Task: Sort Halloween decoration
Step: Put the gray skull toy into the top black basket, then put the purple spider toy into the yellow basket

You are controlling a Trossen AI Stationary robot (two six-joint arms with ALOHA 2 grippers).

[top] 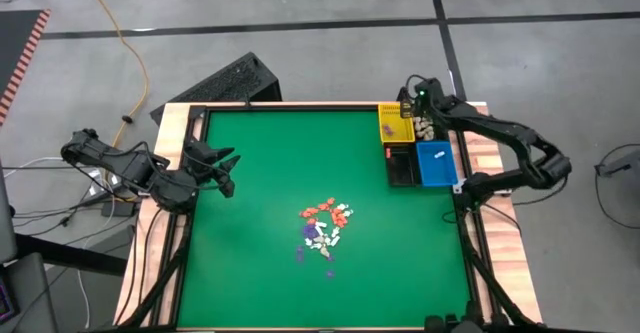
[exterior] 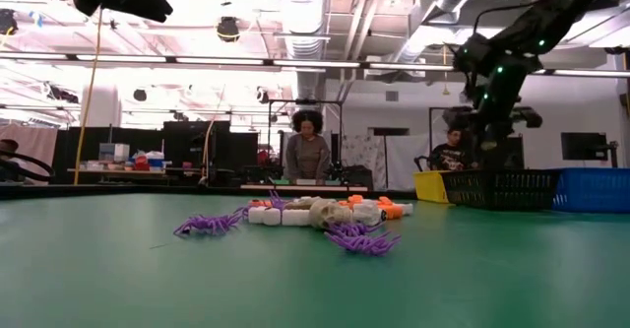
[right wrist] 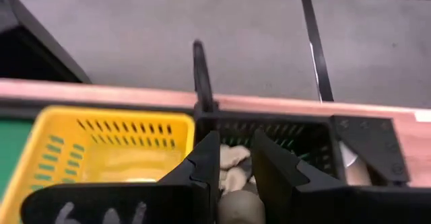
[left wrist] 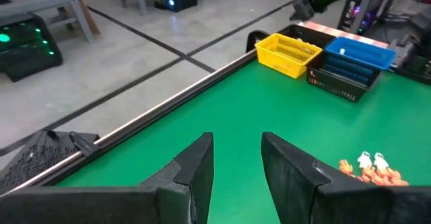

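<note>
A: Where's the Halloween decoration (top: 323,230)?

B: Mostly in one loose heap on the green counter (top: 260,183), well apart from the bins. Orange-red pieces lie on the heap's far side, cream-white in the middle, and purple stringy ones (exterior: 212,224) trail off its near side.

A: And the right hand (right wrist: 234,158)?

B: It hangs over a black bin (right wrist: 303,138) just beside the yellow bin (top: 395,124). Its fingers are narrowly parted around a cream-white piece (right wrist: 232,158), with more cream pieces in the bin below; whether it actually pinches that piece I cannot tell.

A: The left one?

B: The left hand (left wrist: 236,158) waits over the counter's left edge, fingers apart and holding nothing.

A: Risks?

B: The hand sits close to the wall between the bins, so a released piece could bounce into the yellow bin. Back at the heap, the purple strands look tangled and might drag neighbours along.
</note>
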